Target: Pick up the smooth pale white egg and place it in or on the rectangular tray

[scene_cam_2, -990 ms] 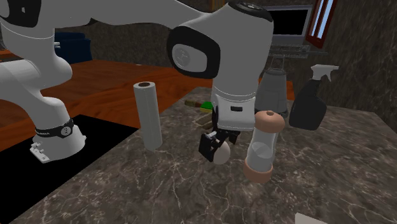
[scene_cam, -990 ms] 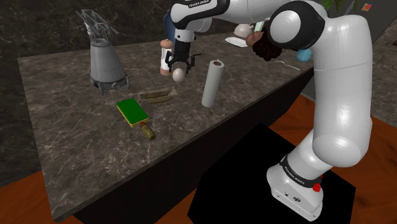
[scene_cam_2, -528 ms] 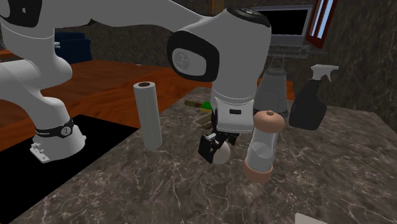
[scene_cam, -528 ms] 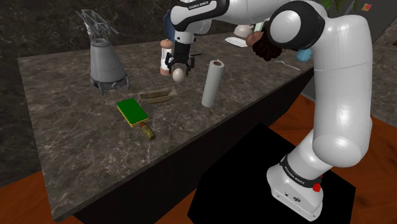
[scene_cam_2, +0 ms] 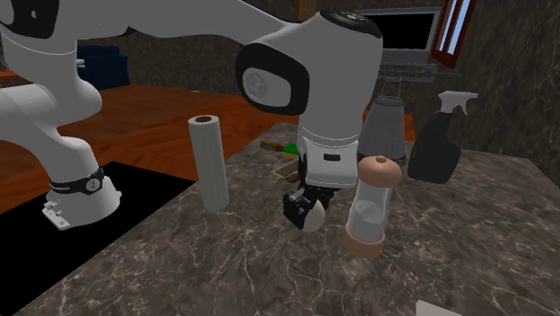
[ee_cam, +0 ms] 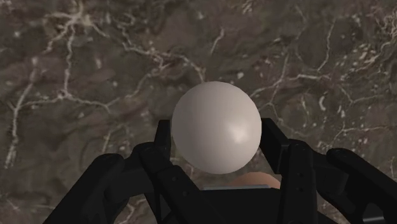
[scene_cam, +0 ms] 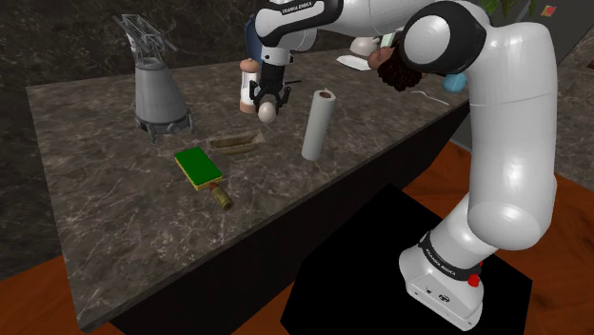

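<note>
White roll [scene_cam: 316, 126] and pepper mill [scene_cam_2: 371, 208] stand upright on marbled counter [scene_cam: 95, 190].

Dark veined marble counter [scene_cam: 95, 209] spans shoulder view from 9 to 2 o'clock. Dark stone-patterned wall [scene_cam: 57, 38] behind it, at 10 o'clock. Orange-brown wood floor [scene_cam: 571, 228] at 3 o'clock; same floor at 10 o'clock in second exterior view. There, red-framed window [scene_cam_2: 453, 31] at 1 o'clock, panes pale blue. Dark mottled wall [scene_cam_2: 516, 81] at 2 o'clock. Light dim, even.

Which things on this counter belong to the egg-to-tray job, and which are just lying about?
Job: egg, gripper clasping it, rectangular tray.
Lying about: paper roll, grinder, spray bottle, green pad, grey blender.
</note>
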You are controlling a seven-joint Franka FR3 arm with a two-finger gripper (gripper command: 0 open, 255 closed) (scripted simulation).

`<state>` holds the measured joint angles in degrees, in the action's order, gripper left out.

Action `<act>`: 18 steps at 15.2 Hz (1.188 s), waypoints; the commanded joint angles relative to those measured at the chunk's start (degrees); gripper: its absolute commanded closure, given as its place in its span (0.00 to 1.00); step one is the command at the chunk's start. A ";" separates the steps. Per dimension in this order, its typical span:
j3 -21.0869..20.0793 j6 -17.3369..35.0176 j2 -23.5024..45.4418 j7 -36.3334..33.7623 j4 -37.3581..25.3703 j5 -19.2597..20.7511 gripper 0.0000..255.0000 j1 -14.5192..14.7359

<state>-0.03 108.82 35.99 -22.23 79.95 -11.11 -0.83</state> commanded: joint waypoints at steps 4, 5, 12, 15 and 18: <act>0.00 -0.57 -0.27 -0.09 -0.30 0.02 1.00 0.00; 0.01 -1.17 -0.54 -0.20 -0.64 0.06 1.00 -0.01; 0.05 -5.60 -2.04 -0.97 -3.62 0.28 1.00 -0.08; 0.06 -7.60 -2.50 -1.31 -5.18 0.36 1.00 -0.12; 0.06 -9.67 -2.84 -1.66 -6.94 0.44 1.00 -0.17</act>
<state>0.02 99.74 33.39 -23.83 73.34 -10.69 -0.95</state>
